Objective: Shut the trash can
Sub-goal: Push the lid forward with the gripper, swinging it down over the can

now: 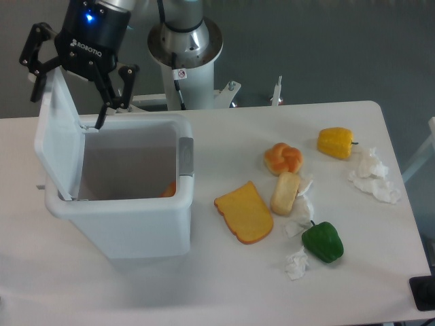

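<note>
The trash can (136, 217) is a big white bin at the left of the table, its top open. Its flat lid (58, 139) stands nearly upright on the left hinge side. A grey latch tab (185, 155) sits on the right rim. Something orange (169, 189) shows inside near the right wall. My gripper (68, 98) is open above the back left corner, its fingers straddling the lid's top edge: one finger (35, 71) behind the lid, the other finger (112, 102) in front over the opening.
Right of the bin lie a yellow bread slice (245, 212), a pale roll (285, 193), an orange bun (283, 158), a yellow pepper (336, 142), a green pepper (323, 242) and crumpled tissues (372, 174). The robot base (183, 54) stands behind the bin.
</note>
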